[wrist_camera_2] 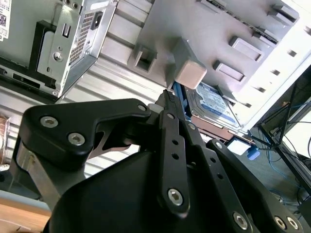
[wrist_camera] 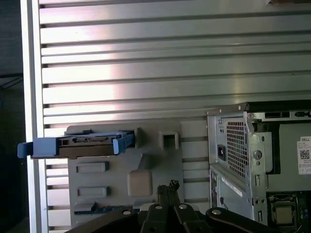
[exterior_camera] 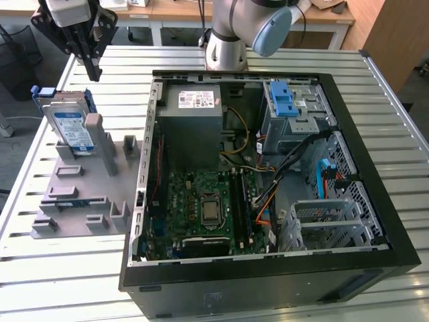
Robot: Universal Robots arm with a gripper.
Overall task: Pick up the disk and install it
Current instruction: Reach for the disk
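Only one disk (exterior_camera: pixel 70 124) is in sight. It stands on edge in the single grey rack (exterior_camera: pixel 74 194), just outside the case (exterior_camera: pixel 268 288) on the exterior view's left. In the first wrist view the disk (wrist_camera: pixel 90 144) is seen edge-on, its blue frame jutting past the rack on the side away from the case. One gripper (exterior_camera: pixel 94 72) hangs above the rack, also outside the case, near the disk but apart from it. Its two fingers (wrist_camera: pixel 162 194) are pressed together with nothing between them. Inside the open case are one grey power supply (exterior_camera: pixel 191 127), one light-blue bracket (exterior_camera: pixel 285 100) and one motherboard (exterior_camera: pixel 201 208). Case and rack both rest on one slatted table (exterior_camera: pixel 395 114).
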